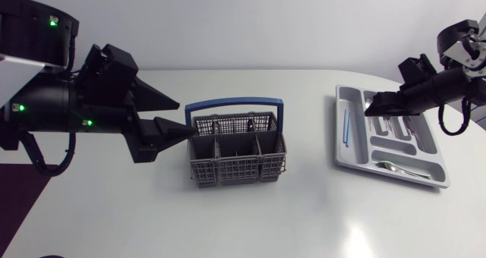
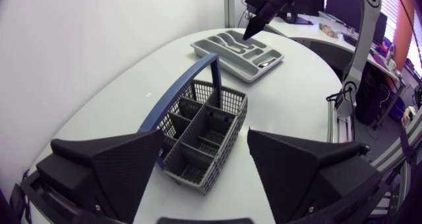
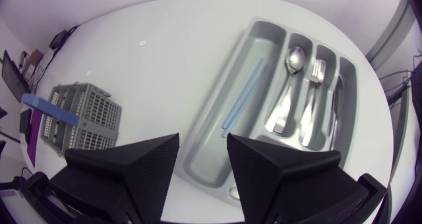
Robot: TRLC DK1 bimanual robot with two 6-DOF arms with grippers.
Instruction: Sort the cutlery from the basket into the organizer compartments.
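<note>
Both claws stood wide and empty, our right gripper (image 1: 370,108) over the organizer (image 1: 358,136) where the cutlery (image 3: 290,92) lay, our left gripper (image 1: 184,116) just beside the bare-looking basket (image 1: 235,148), so we judged a straight, clean lift away safest.

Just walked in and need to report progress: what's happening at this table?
Two robot arms are sorting cutlery. The grey basket with the blue handle looks empty. The left claw hangs open right beside it, holding nothing. The right claw is open above the organizer, also empty-handed. In separate organizer compartments lie spoons, forks and two thin blue sticks, so the sorting appears about done.
</note>
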